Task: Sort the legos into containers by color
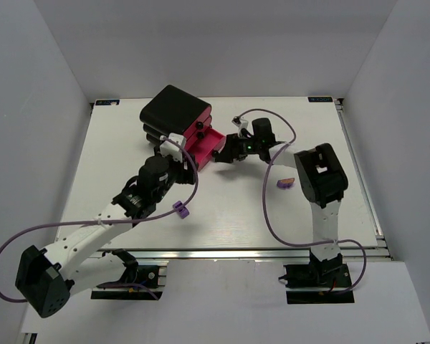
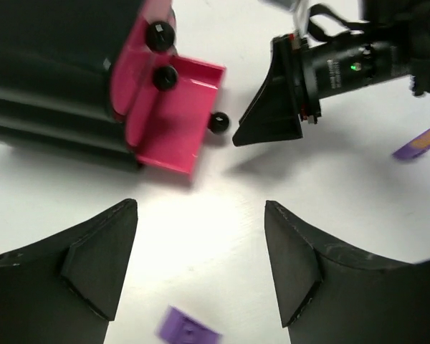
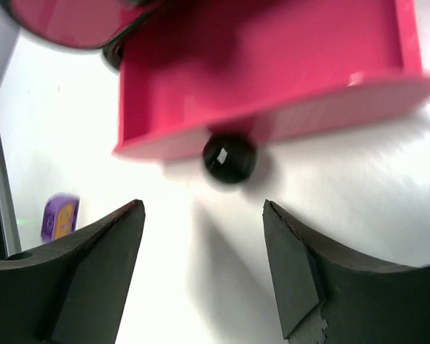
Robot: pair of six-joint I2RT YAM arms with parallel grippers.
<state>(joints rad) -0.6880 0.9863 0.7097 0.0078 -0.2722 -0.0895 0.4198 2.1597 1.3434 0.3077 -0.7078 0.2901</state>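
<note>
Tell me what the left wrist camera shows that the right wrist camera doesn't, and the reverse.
Left wrist only: the left arm's jaws, open, the rounded black casing with two upper pink drawer fronts, the right arm's jaws side-on, and a second small purple studded brick far right. Right wrist only: those jaws from behind, open, short of the knob. Both: the pulled-out pink plastic drawer, its dark round knob, one purple brick.

Drawer [image 3: 272,64] was smooth, glossy pink plastic; its knob [image 3: 229,158] was dark, faceted and shiny. Casing [image 1: 173,107] behind the drawer looked satin black. Fingers [image 2: 93,265] were matt black plastic. Counter [image 1: 222,222] beneath the drawer was white and matt; purple brick [image 2: 188,331], smooth plastic.
</note>
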